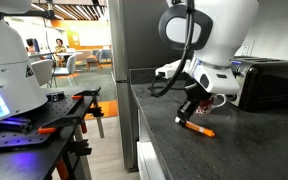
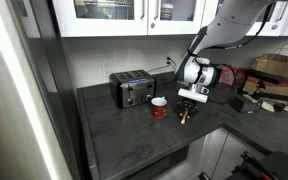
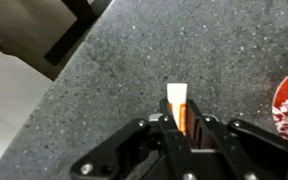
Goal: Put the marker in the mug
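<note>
Marker (image 3: 179, 108): orange body, whitish band at the end. Mug (image 2: 159, 108): dark red, white inside; the wrist view shows a white pattern on the red side. Countertop (image 3: 94, 90): dark grey with fine pale speckle all over. Gripper (image 3: 181, 125): black. Arm (image 1: 209, 30): white shell with black cable. Toaster (image 2: 132, 90): black. Cabinets (image 2: 114, 20): white frames. Wall (image 2: 94, 60) behind toaster: plain off-white, no pattern.
</note>
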Controlling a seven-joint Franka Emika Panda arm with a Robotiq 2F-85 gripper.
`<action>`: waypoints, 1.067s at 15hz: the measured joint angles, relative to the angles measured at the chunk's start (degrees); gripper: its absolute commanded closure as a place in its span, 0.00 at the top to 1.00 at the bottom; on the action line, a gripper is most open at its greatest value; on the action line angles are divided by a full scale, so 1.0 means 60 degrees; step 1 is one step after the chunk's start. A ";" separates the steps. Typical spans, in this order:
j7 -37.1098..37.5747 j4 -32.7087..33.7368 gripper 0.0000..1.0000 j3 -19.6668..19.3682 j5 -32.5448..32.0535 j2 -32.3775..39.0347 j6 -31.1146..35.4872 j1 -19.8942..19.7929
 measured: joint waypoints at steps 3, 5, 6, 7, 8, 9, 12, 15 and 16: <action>-0.0089 0.0274 0.05 0.0082 0.0132 -0.0194 -0.0610 -0.0113; -0.0532 0.0359 0.05 0.0232 0.0745 -0.0543 -0.1460 -0.0397; -0.0811 0.0381 0.05 0.0304 0.1098 -0.0767 -0.2001 -0.0606; -0.1109 0.0387 0.05 0.0342 0.1450 -0.1007 -0.2569 -0.0808; -0.1376 0.0390 0.05 0.0345 0.1805 -0.1242 -0.3179 -0.0991; -0.1589 0.0395 0.05 0.0343 0.2163 -0.1436 -0.3757 -0.1149; -0.1986 0.0453 0.05 0.0288 0.3264 -0.1755 -0.5362 -0.1455; -0.2207 0.0641 0.05 0.0186 0.4395 -0.1713 -0.6776 -0.1485; -0.2228 0.0722 0.05 0.0175 0.4761 -0.1641 -0.7081 -0.1475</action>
